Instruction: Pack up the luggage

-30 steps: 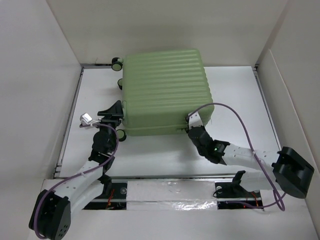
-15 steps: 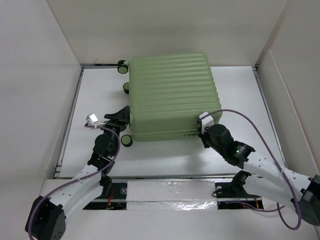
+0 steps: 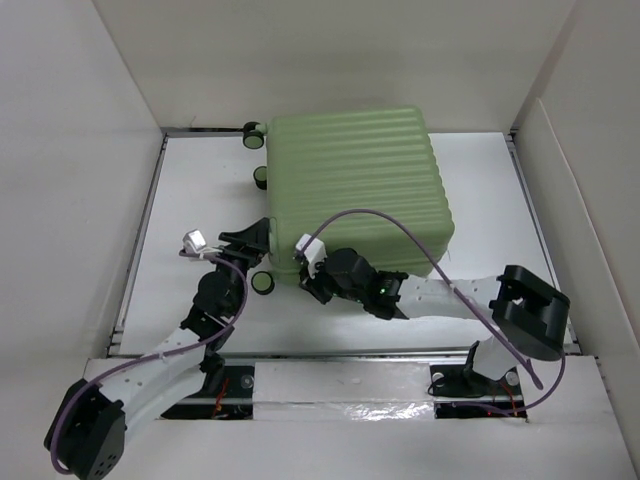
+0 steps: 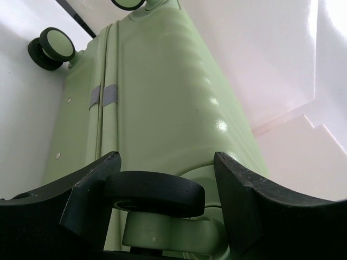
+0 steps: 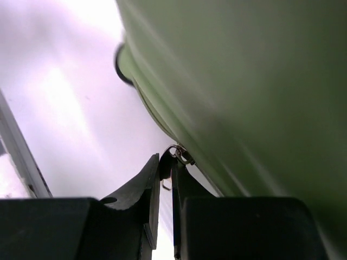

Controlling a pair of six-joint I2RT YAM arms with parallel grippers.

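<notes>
Top external view is showing the large light-green ribbed hard-shell luggage [image 3: 355, 190] lying flat and closed on the white table [image 3: 480, 200], sitting toward 12 o'clock with its wheels facing 9 o'clock. At the shell's 6 o'clock edge, the right gripper [image 5: 165, 160] is pinching a small metal zipper pull [image 5: 181, 155], its fingers pressed almost together on it, right against the seam. At the 7 o'clock corner, the left gripper [image 4: 167, 160] is straddling a black-and-green caster wheel [image 4: 154, 192] with its fingers apart; whether they are actually pressing on it I cannot tell. Judging from this, the zipping-shut step is under way. The next move is probably calling for the right arm to be drawing the zipper pull along the seam toward the 9 o'clock side without losing its thin grip, while the left arm is bracing the luggage against sliding.
</notes>
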